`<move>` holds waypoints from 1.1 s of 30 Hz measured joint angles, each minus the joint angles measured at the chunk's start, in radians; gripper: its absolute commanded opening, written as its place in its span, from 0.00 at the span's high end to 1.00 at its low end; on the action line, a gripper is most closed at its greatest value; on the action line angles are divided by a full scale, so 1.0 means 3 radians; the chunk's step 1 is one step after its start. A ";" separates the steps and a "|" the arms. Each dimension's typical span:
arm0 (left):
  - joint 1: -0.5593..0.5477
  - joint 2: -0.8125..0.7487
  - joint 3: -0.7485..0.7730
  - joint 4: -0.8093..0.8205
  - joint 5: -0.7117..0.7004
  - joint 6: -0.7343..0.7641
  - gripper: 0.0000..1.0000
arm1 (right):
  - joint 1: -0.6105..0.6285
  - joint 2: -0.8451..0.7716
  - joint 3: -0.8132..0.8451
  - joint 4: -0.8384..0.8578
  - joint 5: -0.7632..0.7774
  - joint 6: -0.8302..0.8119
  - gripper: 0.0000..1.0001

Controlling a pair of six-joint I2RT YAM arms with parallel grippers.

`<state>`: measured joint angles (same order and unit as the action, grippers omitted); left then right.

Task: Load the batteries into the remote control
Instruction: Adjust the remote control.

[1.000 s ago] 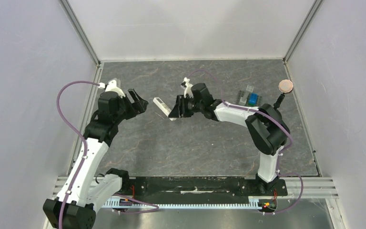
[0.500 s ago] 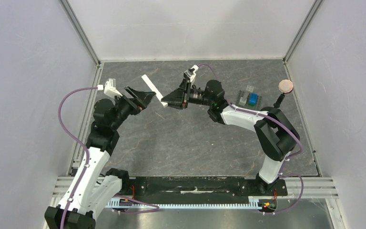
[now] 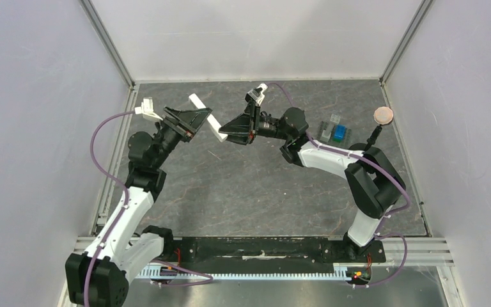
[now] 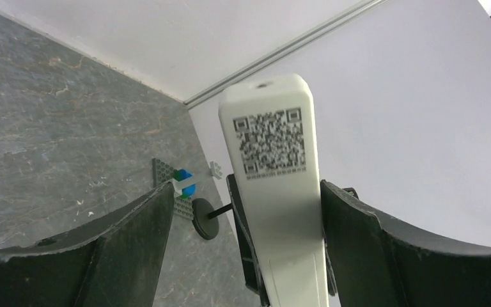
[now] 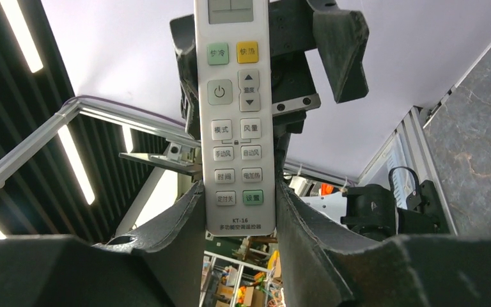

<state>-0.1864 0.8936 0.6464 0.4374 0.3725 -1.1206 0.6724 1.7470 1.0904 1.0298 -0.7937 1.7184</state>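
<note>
The white remote control is held in the air over the back middle of the table. My right gripper is shut on its lower end; the right wrist view shows its button face pinched between my right gripper's fingers. My left gripper is open and straddles the remote from the other side. In the left wrist view the remote's back with the code sticker stands between my left gripper's fingers, close to one finger and well apart from the other. No batteries are in view.
Blue and grey blocks on a grey plate sit at the back right, also in the left wrist view. A round disc on a black stalk stands by the right wall. Walls enclose the table on three sides.
My right gripper has lifted the remote off the table and tilted it up. My left gripper has risen and moved right until its open fingers straddle the remote.
</note>
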 measured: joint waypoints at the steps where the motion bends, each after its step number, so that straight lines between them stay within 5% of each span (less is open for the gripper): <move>1: 0.0000 0.0043 0.0000 0.0053 0.0014 -0.0041 0.16 | 0.0003 0.0000 0.0001 -0.0013 -0.0020 -0.0004 0.86; 4: 0.0000 0.0104 0.0000 0.0134 0.0015 -0.0104 0.36 | 0.0015 -0.0020 0.0003 -0.0189 -0.0061 -0.0109 0.86; 8: 0.0001 0.0136 0.0000 0.0134 0.0015 -0.0195 0.75 | 0.0023 -0.0081 0.0020 -0.0587 -0.0071 -0.0398 0.85; 11: 0.0004 0.0156 0.0027 0.0106 0.0022 -0.0326 0.98 | 0.0023 -0.0111 0.0066 -0.0821 -0.0047 -0.0697 0.75; 15: 0.0032 0.0202 0.0086 -0.0083 0.0019 -0.0308 0.98 | 0.0014 -0.0173 0.0151 -0.1204 0.0045 -0.0983 0.31; 18: 0.0023 0.0233 0.0221 -0.0453 0.0029 -0.0142 0.98 | 0.0020 -0.0267 0.0183 -0.1635 0.0230 -0.1328 0.14; 26: 0.0011 0.0331 0.0928 -0.1944 -0.0308 0.0300 0.98 | 0.0112 -0.0554 0.0498 -0.2496 0.0851 -0.2639 0.08; 33: 0.0011 0.0612 0.1534 -0.3021 -0.0524 0.0467 0.98 | 0.0647 -0.0629 0.0876 -0.2988 0.1657 -0.3864 0.10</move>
<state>-0.1829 1.0771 1.1065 -0.4690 0.2153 -0.9806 0.8665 1.5581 1.3533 0.1333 -0.2966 0.5591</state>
